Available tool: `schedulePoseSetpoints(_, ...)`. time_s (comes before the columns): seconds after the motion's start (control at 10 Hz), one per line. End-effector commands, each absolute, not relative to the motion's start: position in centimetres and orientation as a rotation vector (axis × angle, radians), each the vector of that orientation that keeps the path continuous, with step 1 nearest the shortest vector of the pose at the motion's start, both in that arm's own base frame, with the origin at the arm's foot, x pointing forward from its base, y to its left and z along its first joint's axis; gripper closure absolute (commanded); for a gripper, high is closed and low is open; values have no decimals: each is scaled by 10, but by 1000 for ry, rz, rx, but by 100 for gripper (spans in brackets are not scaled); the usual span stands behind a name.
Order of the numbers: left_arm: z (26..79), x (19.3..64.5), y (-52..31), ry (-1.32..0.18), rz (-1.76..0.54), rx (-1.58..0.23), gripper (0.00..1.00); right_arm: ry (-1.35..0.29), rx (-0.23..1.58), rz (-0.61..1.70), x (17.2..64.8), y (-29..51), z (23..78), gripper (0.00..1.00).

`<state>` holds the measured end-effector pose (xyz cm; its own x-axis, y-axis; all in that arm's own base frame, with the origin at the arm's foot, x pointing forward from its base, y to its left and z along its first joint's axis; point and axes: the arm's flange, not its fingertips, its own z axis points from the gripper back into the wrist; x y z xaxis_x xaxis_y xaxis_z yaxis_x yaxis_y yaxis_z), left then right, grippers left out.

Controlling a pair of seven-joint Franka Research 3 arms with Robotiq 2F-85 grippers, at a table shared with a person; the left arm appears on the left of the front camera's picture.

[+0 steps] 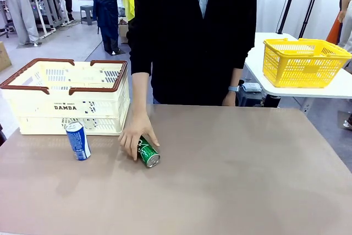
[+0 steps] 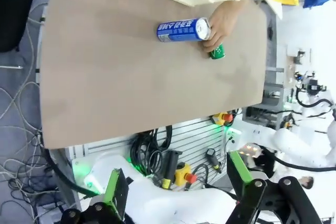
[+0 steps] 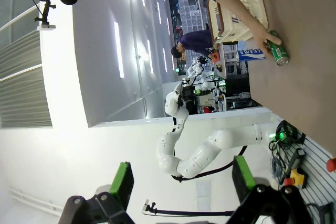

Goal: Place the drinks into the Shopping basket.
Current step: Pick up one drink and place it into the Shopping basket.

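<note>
Drinks are numbering two on the brown table (image 1: 236, 185). The blue can (image 1: 78, 141), silver-trimmed, is standing upright just in front of the single cream-white Shopping basket (image 1: 33, 108), whose brown rim and black DAMDA print are facing the camera. The green can (image 1: 148, 152), white-lettered, is lying on its side nearby, with a person's hand (image 1: 136, 133) covering its far end. One yellow basket (image 1: 302, 61) is sitting on a white side table (image 1: 333, 89), well apart. The left gripper (image 2: 172, 166) and right gripper (image 3: 181, 166) are both hanging spread wide, gripping nothing.

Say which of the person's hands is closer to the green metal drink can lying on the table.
Their right hand: it rests on the green can. Their left hand hangs past the far edge of the table, well apart.
</note>
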<state>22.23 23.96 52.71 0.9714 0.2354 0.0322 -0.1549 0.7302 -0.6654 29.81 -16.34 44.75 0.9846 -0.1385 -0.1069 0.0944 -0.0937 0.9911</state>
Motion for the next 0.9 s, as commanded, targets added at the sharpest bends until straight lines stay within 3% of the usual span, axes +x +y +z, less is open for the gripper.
schedulePoseSetpoints(0.0, 545, 244, 174, -120, 206, -602, 0, -20, 1665, -211, 298, -164, 454, 0)
schedulePoseSetpoints(0.4, 520, 306, 26, -123, 217, -253, 0, -20, 1665, -211, 298, -164, 454, 0)
schedulePoseSetpoints(0.8, 516, 303, 125, -95, 299, -454, 0, -20, 1665, -211, 298, -164, 454, 0)
